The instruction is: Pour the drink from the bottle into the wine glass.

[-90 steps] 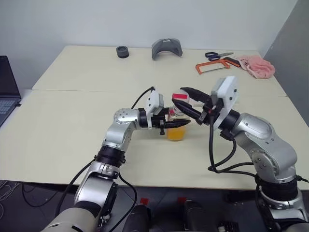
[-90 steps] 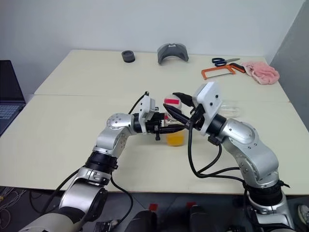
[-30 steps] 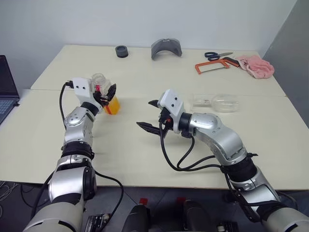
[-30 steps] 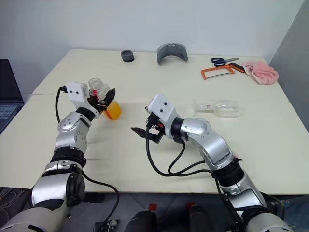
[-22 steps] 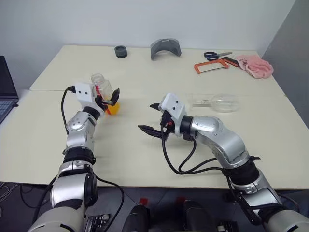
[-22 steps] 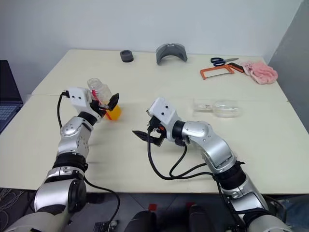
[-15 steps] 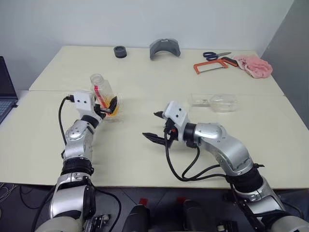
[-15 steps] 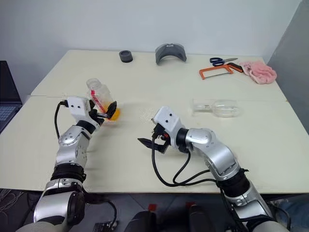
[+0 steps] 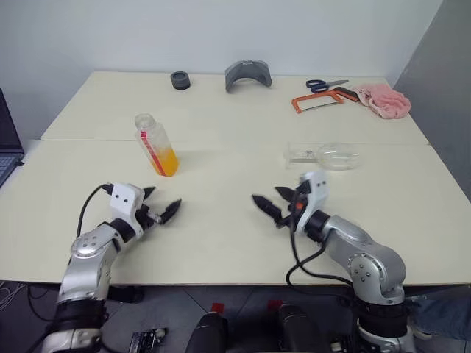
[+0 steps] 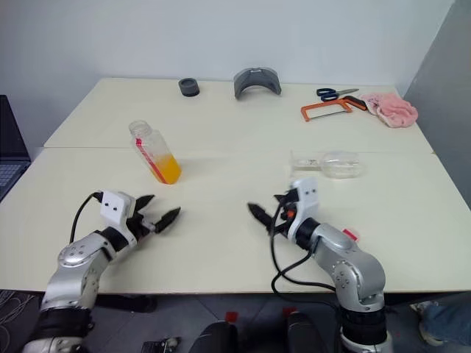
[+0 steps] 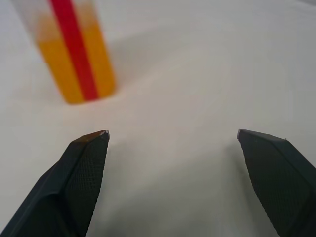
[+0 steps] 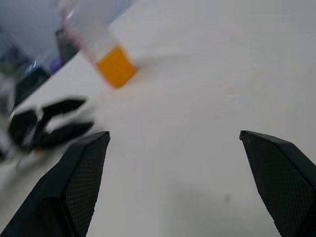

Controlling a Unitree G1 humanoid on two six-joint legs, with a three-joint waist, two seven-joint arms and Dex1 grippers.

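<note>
A cream table (image 9: 221, 243) is standing against a white wall. The bottle (image 9: 156, 144), clear plastic with a red label strip and no cap on its neck, is standing upright toward the left of the table, its lower part holding the orange-yellow drink (image 9: 166, 162). The wine glass (image 9: 324, 155) is lying on its side toward the right, well apart from the bottle. The left gripper (image 9: 160, 211) is hovering near the front edge, fingers spread wide and gripping nothing. The right gripper (image 9: 274, 203) is likewise gaping wide, empty, clear of the glass. Scissors (image 9: 322, 84), a hacksaw (image 9: 318, 100) and a pink cloth (image 9: 383, 101) are lying at the far right.
</note>
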